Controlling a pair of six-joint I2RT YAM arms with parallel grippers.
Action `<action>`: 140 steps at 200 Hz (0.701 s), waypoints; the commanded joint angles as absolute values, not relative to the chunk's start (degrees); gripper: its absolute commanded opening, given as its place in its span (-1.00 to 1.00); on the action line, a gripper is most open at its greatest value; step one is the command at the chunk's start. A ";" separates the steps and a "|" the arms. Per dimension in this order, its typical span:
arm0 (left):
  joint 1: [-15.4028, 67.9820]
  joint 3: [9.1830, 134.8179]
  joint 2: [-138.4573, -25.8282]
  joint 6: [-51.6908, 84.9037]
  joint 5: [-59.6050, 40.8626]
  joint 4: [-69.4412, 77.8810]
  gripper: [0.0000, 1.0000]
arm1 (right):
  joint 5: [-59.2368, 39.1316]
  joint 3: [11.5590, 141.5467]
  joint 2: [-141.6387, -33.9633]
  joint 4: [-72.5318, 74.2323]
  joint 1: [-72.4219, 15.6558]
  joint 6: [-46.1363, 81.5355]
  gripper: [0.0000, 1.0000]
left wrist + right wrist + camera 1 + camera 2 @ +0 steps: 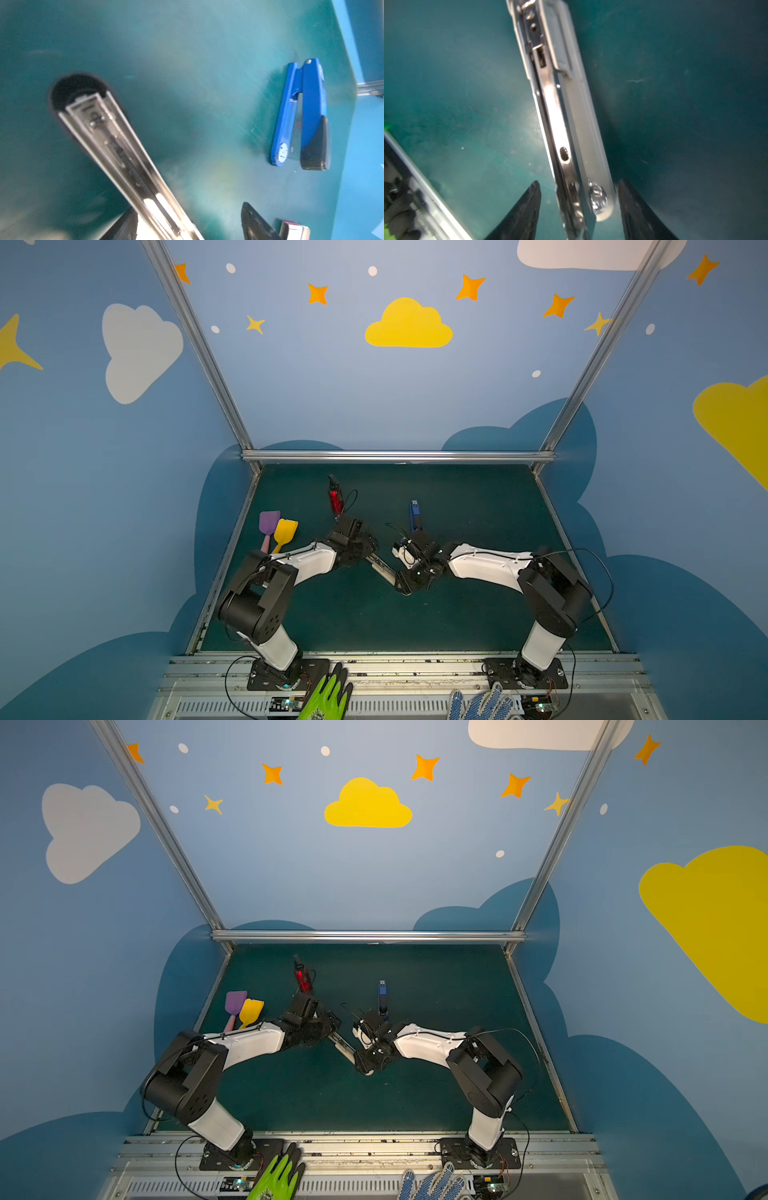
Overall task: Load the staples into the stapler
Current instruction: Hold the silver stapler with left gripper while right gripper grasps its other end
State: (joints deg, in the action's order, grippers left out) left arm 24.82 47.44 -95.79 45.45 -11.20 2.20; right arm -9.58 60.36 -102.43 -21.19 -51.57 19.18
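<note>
One white, red-printed staples box [295, 230] lies near the middle of the worktop [478, 614], its contents hidden. Just beside it, the silver stapler [382, 568], open channel showing its spring, runs between the spread left fingers [255, 224] and right fingers [525, 212]; neither pair clamps it.

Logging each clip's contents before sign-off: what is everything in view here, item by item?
silver stapler: 1, silver with black end, opened, mid-mat between both claws
blue stapler: 1, blue with black tip, mat beyond the right claw
staple box: 1, white with red print, mat beside the left claw
red object: 1, red and black, far mat left of centre, too small to identify
purple spatula: 1, purple, mat's left edge
yellow spatula: 1, yellow, beside the purple one
green glove: 1, green and black, front rail
dotted gloves: count unclear, white with blue dots, front rail
left claw: 1, black, open, astride the silver stapler
right claw: 1, black, open, astride the silver stapler
</note>
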 commanded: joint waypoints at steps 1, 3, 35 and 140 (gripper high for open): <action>25.02 49.64 -98.42 44.04 -15.91 5.40 0.51 | -5.09 62.05 -104.12 -23.19 -51.86 21.49 0.12; 25.00 49.79 -98.65 43.99 -16.04 5.57 0.51 | -4.74 62.07 -104.21 -23.26 -51.83 21.63 0.11; 25.41 53.86 -103.06 43.96 -19.51 7.28 0.48 | -1.41 62.06 -104.59 -24.51 -50.25 24.99 -0.04; 26.02 66.53 -112.10 42.19 -23.21 5.41 0.47 | -12.57 58.95 -100.74 -17.80 -49.09 26.27 0.09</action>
State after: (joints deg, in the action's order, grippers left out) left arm 25.93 65.12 -111.98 43.68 -22.00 6.24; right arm -6.68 60.99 -102.91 -20.49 -48.75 26.94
